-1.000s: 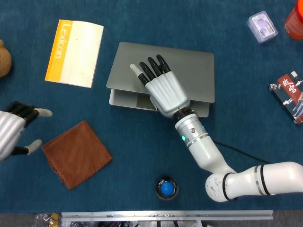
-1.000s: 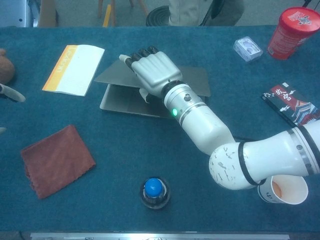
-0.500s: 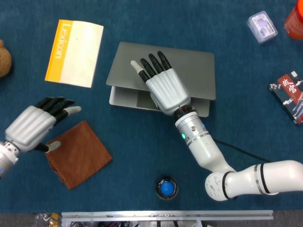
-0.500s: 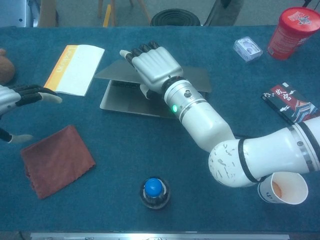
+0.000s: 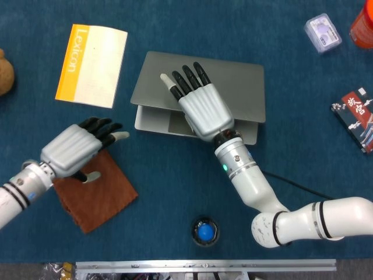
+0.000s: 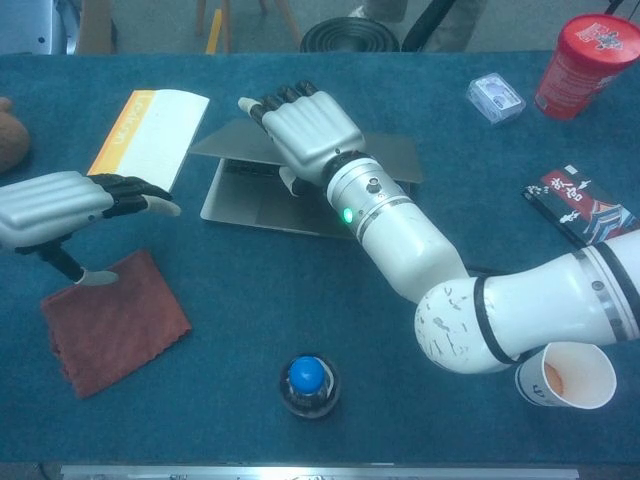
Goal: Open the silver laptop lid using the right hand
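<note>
The silver laptop (image 5: 236, 81) (image 6: 395, 155) lies at the middle of the blue table with its lid lifted a little off the base (image 5: 152, 121) (image 6: 245, 200). My right hand (image 5: 201, 108) (image 6: 308, 125) grips the lid's front edge, its fingers spread flat on top and its thumb tucked underneath. My left hand (image 5: 76, 149) (image 6: 60, 200) hovers to the left of the laptop with its fingers stretched out toward it, holding nothing.
A yellow-and-white Lexicon booklet (image 5: 92, 56) lies left of the laptop. A brown cloth (image 5: 96, 195) sits under my left hand. A blue-capped bottle (image 5: 204, 231) is at the front. At the right are a plastic box (image 5: 322, 32), a red cup (image 6: 585, 65), a dark packet (image 5: 355, 116) and a paper cup (image 6: 565, 378).
My left hand has swung in from the left edge to above the cloth, towards the laptop. The right hand has raised the lid slightly.
</note>
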Controlling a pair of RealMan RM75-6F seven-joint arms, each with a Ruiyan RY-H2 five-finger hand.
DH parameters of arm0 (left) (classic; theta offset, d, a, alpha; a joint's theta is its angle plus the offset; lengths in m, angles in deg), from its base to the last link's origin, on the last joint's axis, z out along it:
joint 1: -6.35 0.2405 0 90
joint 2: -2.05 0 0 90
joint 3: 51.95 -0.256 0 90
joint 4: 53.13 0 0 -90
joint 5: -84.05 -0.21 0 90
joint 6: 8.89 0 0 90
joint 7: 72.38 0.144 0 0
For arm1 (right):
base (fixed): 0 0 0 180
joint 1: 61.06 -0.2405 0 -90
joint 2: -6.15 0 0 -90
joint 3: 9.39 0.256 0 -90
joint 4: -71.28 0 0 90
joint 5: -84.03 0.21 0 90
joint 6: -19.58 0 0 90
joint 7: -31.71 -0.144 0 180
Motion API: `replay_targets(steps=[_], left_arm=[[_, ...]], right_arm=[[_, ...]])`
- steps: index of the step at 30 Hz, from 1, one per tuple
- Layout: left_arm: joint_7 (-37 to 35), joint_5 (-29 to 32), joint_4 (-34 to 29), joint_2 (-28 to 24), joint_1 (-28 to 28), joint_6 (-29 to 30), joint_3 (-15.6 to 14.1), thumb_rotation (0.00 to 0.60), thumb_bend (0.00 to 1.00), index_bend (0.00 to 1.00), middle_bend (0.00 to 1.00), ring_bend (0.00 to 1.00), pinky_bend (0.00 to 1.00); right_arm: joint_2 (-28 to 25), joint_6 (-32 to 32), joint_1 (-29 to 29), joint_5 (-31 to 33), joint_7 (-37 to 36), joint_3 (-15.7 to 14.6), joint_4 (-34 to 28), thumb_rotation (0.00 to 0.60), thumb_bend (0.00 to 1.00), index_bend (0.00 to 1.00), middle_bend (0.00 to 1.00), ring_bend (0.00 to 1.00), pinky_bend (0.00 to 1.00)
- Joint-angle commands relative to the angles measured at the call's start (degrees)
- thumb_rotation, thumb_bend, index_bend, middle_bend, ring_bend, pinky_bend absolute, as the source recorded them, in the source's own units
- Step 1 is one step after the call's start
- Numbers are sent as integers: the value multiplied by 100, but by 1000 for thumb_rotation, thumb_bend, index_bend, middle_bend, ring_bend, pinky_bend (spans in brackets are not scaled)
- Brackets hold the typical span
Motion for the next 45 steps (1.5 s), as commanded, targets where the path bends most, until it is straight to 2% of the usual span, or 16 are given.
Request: replay_targets(steps=[1, 15, 22, 45], left_arm=[[85, 103, 18, 108, -98, -88, 61, 561, 224, 108, 69, 53, 92], [553, 660, 310, 690, -546, -710, 204, 537, 224, 100, 67, 52, 92], [628, 925, 493, 926, -665, -833, 261, 531, 224, 100, 66, 52, 92], [726, 1210, 767, 1249, -746, -857, 63, 527, 224, 101, 67, 52, 92]], right_arm=[[-4, -3, -8, 6, -2, 9, -11, 600, 428, 19, 114, 0, 14], [-9, 8, -47, 56, -28, 12, 52, 600, 428, 19, 114, 0, 14], [-21, 16, -64, 49, -55, 11, 54, 600, 428, 19, 114, 0, 14], [-66, -15, -93, 104, -44, 4, 74, 600, 428, 19, 114, 0, 14]])
